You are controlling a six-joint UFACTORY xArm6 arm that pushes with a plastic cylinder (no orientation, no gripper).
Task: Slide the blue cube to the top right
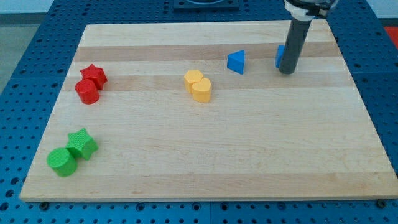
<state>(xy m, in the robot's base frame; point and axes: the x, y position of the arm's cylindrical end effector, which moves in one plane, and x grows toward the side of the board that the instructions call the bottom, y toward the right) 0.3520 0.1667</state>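
Note:
The blue cube (280, 56) sits near the board's top right and is mostly hidden behind the dark rod; only its left edge shows. My tip (286, 71) rests on the board right in front of the cube, touching or nearly touching it. A blue triangular block (236, 61) lies to the left of the cube, apart from it.
A yellow heart-like block (198, 85) lies near the middle. A red star (94, 75) and red cylinder (87, 92) sit together at the left. A green star (82, 143) and green cylinder (61, 162) sit at the bottom left. The wooden board (249, 155) rests on a blue pegboard.

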